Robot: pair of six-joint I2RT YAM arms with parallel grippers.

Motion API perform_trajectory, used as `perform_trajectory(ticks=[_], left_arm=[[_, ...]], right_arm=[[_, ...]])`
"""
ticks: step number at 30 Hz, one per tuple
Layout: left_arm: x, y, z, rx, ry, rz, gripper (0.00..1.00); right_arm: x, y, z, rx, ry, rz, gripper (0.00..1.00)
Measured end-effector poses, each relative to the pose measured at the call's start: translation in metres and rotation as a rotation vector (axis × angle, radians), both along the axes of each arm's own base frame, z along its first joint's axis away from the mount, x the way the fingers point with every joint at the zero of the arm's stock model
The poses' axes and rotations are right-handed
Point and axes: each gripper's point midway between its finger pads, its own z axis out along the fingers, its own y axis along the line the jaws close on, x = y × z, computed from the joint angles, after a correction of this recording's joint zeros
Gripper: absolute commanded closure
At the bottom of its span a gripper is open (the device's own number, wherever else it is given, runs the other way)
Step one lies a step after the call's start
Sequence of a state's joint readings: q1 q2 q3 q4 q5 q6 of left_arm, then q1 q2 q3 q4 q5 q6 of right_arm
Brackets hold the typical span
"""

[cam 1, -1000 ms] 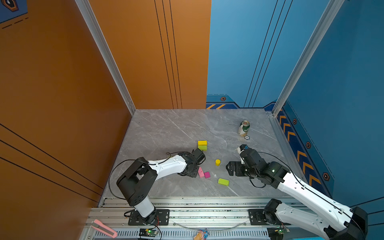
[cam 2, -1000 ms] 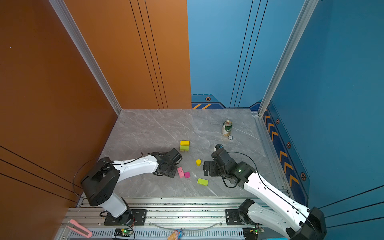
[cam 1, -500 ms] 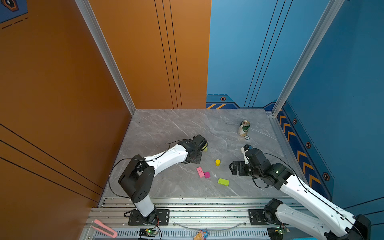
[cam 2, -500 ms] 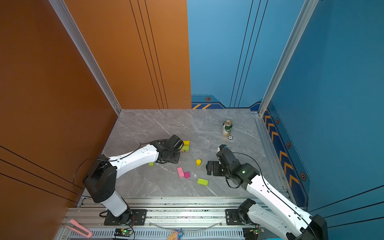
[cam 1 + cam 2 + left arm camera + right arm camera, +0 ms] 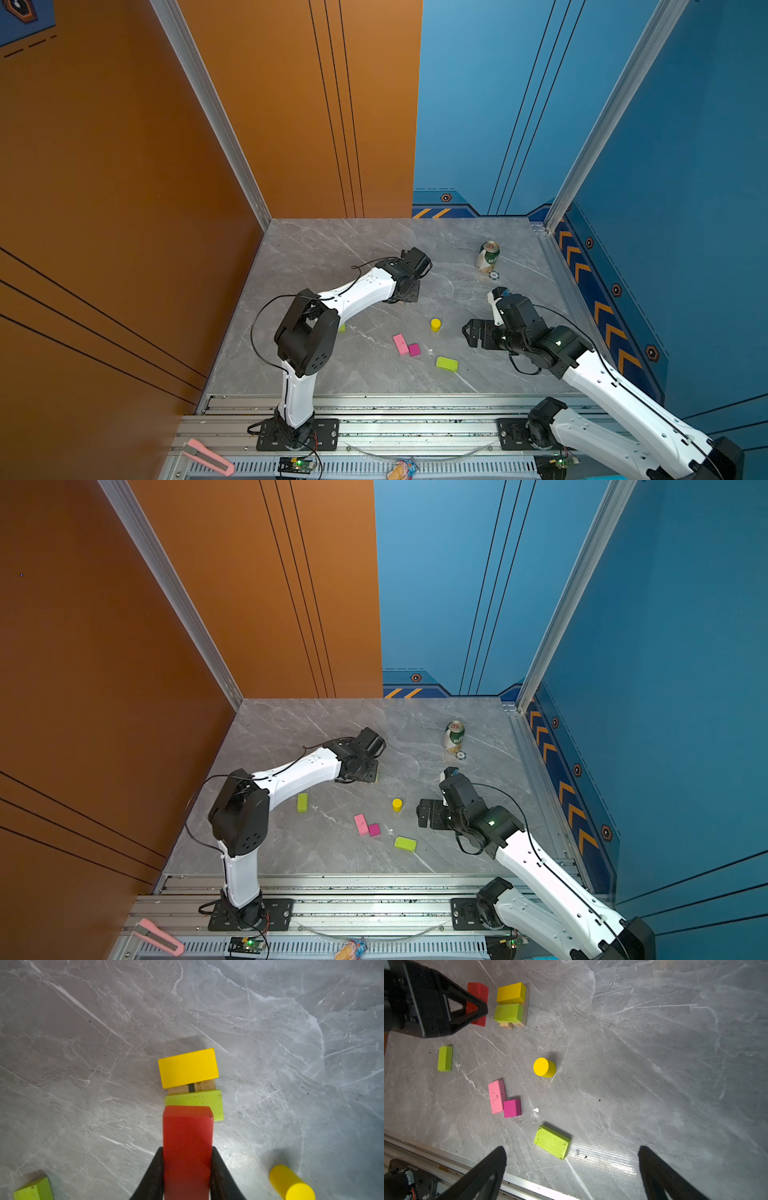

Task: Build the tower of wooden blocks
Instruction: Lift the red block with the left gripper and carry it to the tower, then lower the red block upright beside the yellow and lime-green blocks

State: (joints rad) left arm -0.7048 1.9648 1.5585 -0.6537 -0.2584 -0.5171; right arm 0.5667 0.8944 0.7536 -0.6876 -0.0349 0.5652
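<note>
While the left gripper (image 5: 187, 1149) is clamping the red-orange block (image 5: 188, 1126) between nearly closed fingers (image 5: 153, 1178), it is holding it close beside the tower (image 5: 508, 1012), where a yellow rectangle (image 5: 188, 1067) and a lime-green rectangle (image 5: 194, 1100) are lying side by side on two tan bars (image 5: 204, 1085); the right gripper (image 5: 571, 1147) is hanging wide open and empty near the lime-green slab (image 5: 552, 1141) and yellow cylinder (image 5: 544, 1067)

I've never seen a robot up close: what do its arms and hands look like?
The left arm and right arm have glossy white shells with black joints, and thin black cables loop alongside. The left hand and right hand each have two black, tapering, triangular fingers.
</note>
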Motion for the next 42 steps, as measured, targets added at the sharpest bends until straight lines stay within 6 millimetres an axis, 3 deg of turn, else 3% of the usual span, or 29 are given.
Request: perform_trajectory(ticks=[15,22,42], left_arm=[[0.016,0.002,-0.007,0.014,-0.008,0.053,0.78],[0.017,0.007,-0.02,0.027,0.016,0.076,0.78],[0.023,0.009,-0.03,0.034,0.03,0.093,0.77]], right_arm=[[0.003,-0.004,-0.002,-0.002,0.009,-0.004,0.0],[0.003,-0.005,-0.003,-0.002,0.012,-0.006,0.0],[0.004,-0.005,-0.005,-0.001,0.022,-0.004,0.0]])
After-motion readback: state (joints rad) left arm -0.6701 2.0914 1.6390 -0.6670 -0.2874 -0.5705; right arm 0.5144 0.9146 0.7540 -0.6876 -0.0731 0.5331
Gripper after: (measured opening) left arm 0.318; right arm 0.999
